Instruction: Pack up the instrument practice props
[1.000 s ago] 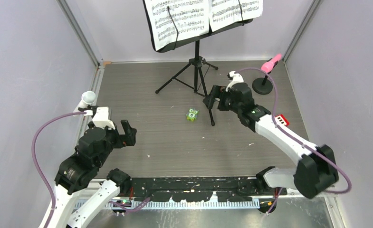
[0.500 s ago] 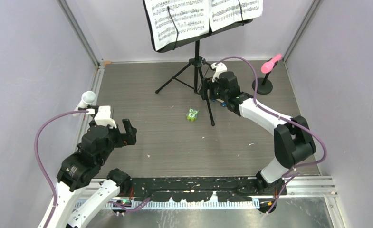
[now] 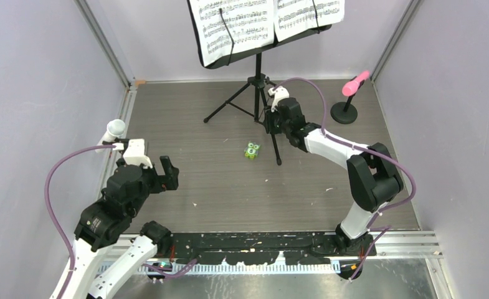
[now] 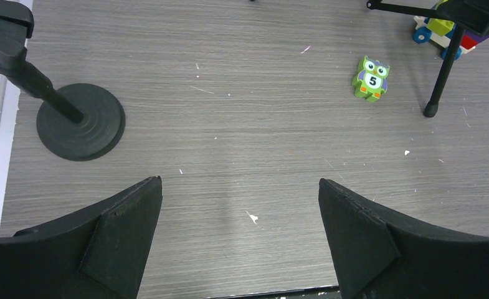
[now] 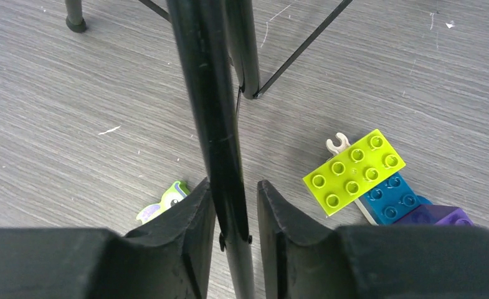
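The black music desk (image 3: 261, 48) carries white sheet-music pages (image 3: 235, 22) at the back, on tripod legs. My right gripper (image 5: 235, 187) is low on the front tripod leg (image 5: 220, 143), jaws narrowed around it. The left pad touches the leg and a sliver of gap shows on the right. From above, the right gripper (image 3: 271, 121) is beside that leg (image 3: 275, 144). The pink microphone (image 3: 356, 83) sits on its round mount (image 3: 344, 112) at the back right. At the left edge the white microphone (image 3: 113, 131) stands on a round base (image 4: 80, 121). My left gripper (image 4: 240, 187) hangs open and empty.
A green owl block (image 3: 251, 150) lies just left of the gripped leg. In the right wrist view a lime brick (image 5: 354, 171) and a blue brick (image 5: 391, 199) lie just right of the fingers. Walls close in on three sides.
My right arm swung left and back to the tripod leg, and its jaws closed in from wide open to a narrow gap around the leg. The left arm stayed put.
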